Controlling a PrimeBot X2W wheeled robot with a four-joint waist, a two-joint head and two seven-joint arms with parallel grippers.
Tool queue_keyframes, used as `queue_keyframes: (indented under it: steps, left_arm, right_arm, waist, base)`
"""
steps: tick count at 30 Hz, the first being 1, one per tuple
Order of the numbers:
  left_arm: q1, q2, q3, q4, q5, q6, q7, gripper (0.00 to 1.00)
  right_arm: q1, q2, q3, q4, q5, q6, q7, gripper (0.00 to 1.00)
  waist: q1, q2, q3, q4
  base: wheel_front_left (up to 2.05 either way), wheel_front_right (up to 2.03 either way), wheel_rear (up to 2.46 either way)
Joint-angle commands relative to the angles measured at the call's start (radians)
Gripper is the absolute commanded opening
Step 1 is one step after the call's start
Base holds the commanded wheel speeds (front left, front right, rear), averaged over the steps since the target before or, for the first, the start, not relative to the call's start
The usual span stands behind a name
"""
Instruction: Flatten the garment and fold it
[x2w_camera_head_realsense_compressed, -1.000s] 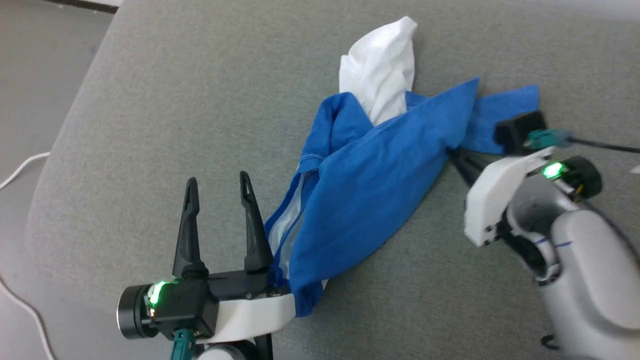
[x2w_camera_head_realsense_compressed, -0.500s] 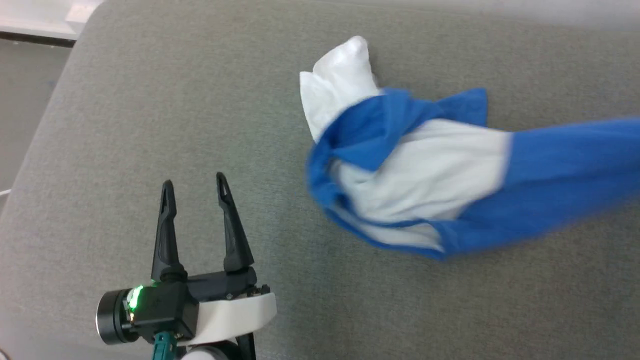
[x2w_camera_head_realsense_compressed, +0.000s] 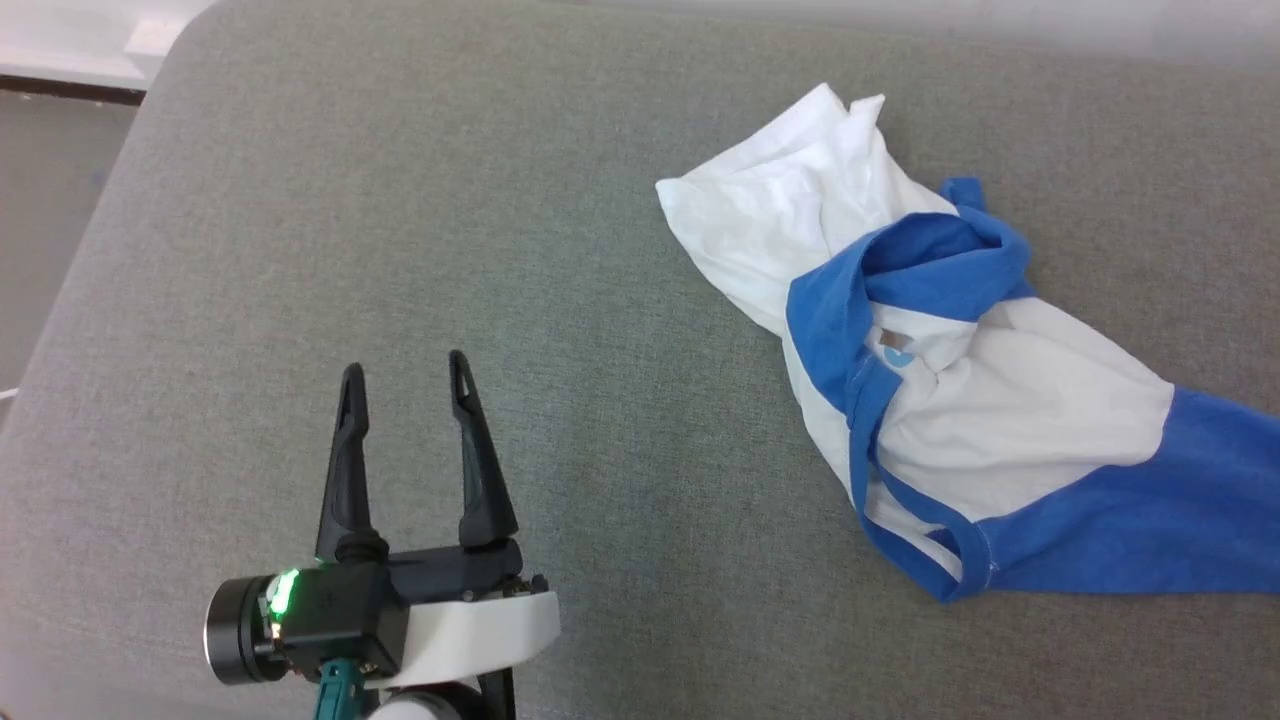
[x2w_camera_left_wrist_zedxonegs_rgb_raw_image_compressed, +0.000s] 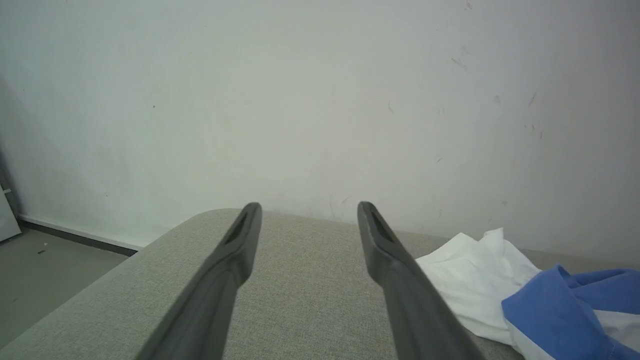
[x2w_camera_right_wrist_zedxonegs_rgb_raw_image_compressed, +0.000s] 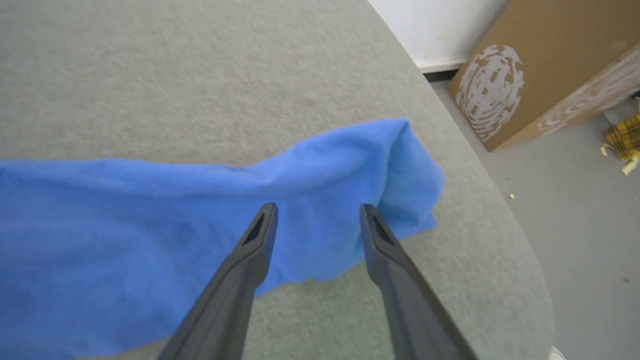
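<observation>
Step in hand, by my reading: flattening. Left gripper (x2w_camera_head_realsense_compressed: 405, 364), wide and empty over bare bench (x2w_camera_head_realsense_compressed: 500, 200) toward the left edge, should take the white hem. Right gripper (x2w_camera_right_wrist_zedxonegs_rgb_raw_image_compressed: 318, 207), jaws apart above the blue sleeve (x2w_camera_right_wrist_zedxonegs_rgb_raw_image_compressed: 150, 215) by the right edge, has just drawn it outward and let it go. Garment (x2w_camera_head_realsense_compressed: 1000, 420) lies crumpled on the bench's right half, white body bunched, blue neckband twisted.

Grey fabric-covered surface (x2w_camera_head_realsense_compressed: 400, 250), white wall (x2w_camera_left_wrist_zedxonegs_rgb_raw_image_compressed: 320, 100) behind, printed cardboard box (x2w_camera_right_wrist_zedxonegs_rgb_raw_image_compressed: 540, 65) on grey floor (x2w_camera_right_wrist_zedxonegs_rgb_raw_image_compressed: 575, 225) beside it.
</observation>
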Motion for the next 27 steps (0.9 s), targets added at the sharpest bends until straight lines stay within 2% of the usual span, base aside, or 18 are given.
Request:
queue_keyframes:
  steps: [1,2,5,9,13,16,20,27]
  left_arm:
    - [-0.003,-0.003,0.002,0.006,-0.004,-0.012,-0.005,1.00]
    - [-0.003,-0.003,0.002,0.006,-0.004,-0.012,-0.005,1.00]
    - [0.001,-0.004,0.007,0.009,-0.005,-0.019,-0.005,1.00]
    - [0.006,-0.004,0.009,0.010,-0.010,-0.026,-0.005,1.00]
    - [0.006,-0.005,-0.001,0.009,-0.017,-0.030,-0.005,1.00]
    - [-0.001,-0.005,-0.013,0.008,-0.022,-0.028,-0.005,1.00]
    - [-0.007,-0.005,-0.026,0.005,-0.028,-0.022,-0.005,1.00]
    - [-0.031,-0.005,-0.069,0.003,-0.046,0.006,-0.005,1.00]
  right_arm:
    - [-0.038,-0.006,0.040,-0.042,0.031,-0.001,-0.015,1.00]
    - [-0.038,-0.006,0.040,-0.042,0.031,-0.001,-0.015,1.00]
    - [-0.075,-0.007,0.132,-0.172,0.098,-0.001,0.008,1.00]
    - [-0.122,-0.010,0.279,-0.327,0.173,-0.001,0.091,1.00]
    - [-0.186,-0.008,0.427,-0.381,0.212,-0.001,0.182,1.00]
    - [-0.295,-0.004,0.539,-0.334,0.222,-0.001,0.255,1.00]
    - [-0.376,0.015,0.576,-0.242,0.209,-0.001,0.323,1.00]
    - [-0.476,0.007,0.628,-0.055,0.156,-0.001,0.435,1.00]
  waist:
    - [0.0001,-0.0001,-0.014,0.000]
    - [0.0001,-0.0001,-0.014,0.000]
    - [0.0001,-0.0001,-0.029,0.004]
    - [0.0001,-0.0001,-0.037,0.016]
    - [0.0001,-0.0001,-0.029,0.033]
    - [0.0001,-0.0001,-0.009,0.055]
    - [0.0001,-0.0001,0.009,0.074]
    - [0.0001,-0.0001,0.050,0.125]
  base:
    - [0.00,0.00,0.00]
    - [0.00,0.00,0.00]
    - [0.00,0.00,0.00]
    - [0.00,0.00,0.00]
    - [0.00,0.00,0.00]
    - [0.00,0.00,0.00]
    - [0.00,0.00,0.00]
    - [0.00,0.00,0.00]
